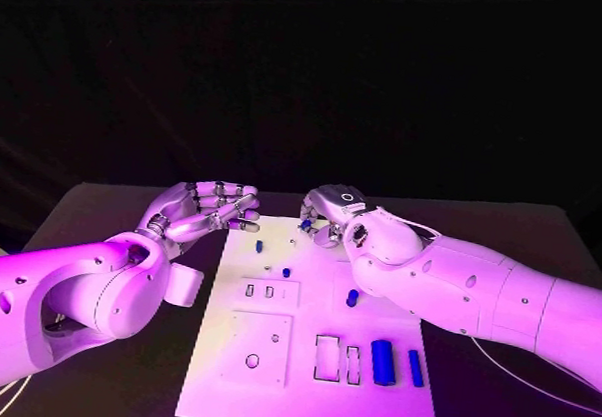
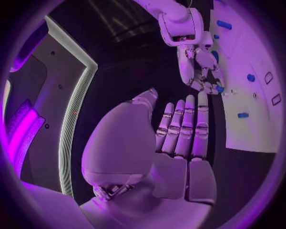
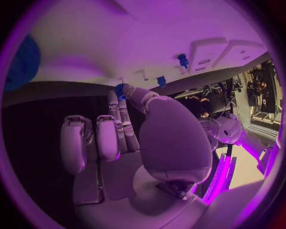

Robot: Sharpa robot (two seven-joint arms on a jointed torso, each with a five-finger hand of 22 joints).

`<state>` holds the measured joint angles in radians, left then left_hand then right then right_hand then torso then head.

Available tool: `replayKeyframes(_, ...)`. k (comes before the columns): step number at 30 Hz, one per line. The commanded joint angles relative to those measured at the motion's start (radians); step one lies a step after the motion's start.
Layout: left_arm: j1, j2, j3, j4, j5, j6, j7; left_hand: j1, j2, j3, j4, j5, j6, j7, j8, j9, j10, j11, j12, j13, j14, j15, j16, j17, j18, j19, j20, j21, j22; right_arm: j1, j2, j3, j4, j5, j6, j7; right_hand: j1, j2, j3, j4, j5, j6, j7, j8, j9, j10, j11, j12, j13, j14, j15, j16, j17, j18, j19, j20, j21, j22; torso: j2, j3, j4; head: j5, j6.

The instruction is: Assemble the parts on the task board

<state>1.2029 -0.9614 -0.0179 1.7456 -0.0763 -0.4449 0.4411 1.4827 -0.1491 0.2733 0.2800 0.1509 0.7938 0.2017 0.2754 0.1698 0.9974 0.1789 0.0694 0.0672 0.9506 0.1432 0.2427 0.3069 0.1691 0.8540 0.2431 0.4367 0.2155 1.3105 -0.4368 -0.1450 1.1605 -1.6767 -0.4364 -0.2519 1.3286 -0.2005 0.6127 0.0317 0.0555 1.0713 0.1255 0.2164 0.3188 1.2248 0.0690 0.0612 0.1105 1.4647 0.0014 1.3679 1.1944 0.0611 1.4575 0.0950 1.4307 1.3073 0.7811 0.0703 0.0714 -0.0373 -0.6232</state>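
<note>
Both hands sit at your board's (image 1: 211, 380) far end. Your right hand (image 1: 333, 212) pinches a small blue part (image 3: 121, 90) at its fingertips, above the far edge. Your left hand (image 1: 202, 210) holds nothing, fingers straight, just off the left edge. Two blue cylinders (image 1: 395, 363) lie near the board's right side.
</note>
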Motion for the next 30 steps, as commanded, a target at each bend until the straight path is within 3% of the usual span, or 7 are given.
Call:
replayKeyframes(1,0.003,0.002,0.001,0.002,0.003,0.013,0.007,-0.008,0.003,0.007,0.000,-0.006,0.006,0.029,-0.006,-0.001,-0.003,0.007,-0.005,-0.001,-0.008,0.002,-0.004,0.001,0.007,-0.009,0.001,0.006,0.002,-0.002,0.005,0.000,-0.001,-0.004,0.026,0.000,-0.011,0.001,0.005,-0.002,0.003,0.000,0.005,0.001,0.001,0.003,0.004,0.001,0.000,0.039,-0.008,-0.001,-0.001,-0.015,0.002,0.001,-0.004,0.056,0.000,0.0006,-0.0008,0.003,0.000)
replayKeyframes(30,0.007,0.008,0.001,-0.006,0.004,0.015,0.009,-0.008,0.003,0.008,0.000,-0.006,0.007,0.029,-0.006,-0.001,-0.003,0.007,-0.005,-0.001,-0.009,0.002,-0.004,0.003,0.007,-0.013,0.001,0.008,0.003,-0.006,0.051,-0.001,-0.044,-0.012,0.028,-0.008,-0.015,-0.001,0.007,-0.002,0.003,-0.005,0.007,-0.001,0.002,-0.002,0.005,0.000,-0.001,0.038,-0.007,-0.001,-0.003,-0.014,-0.001,0.003,-0.007,0.052,0.003,0.0007,0.0013,0.010,-0.002)
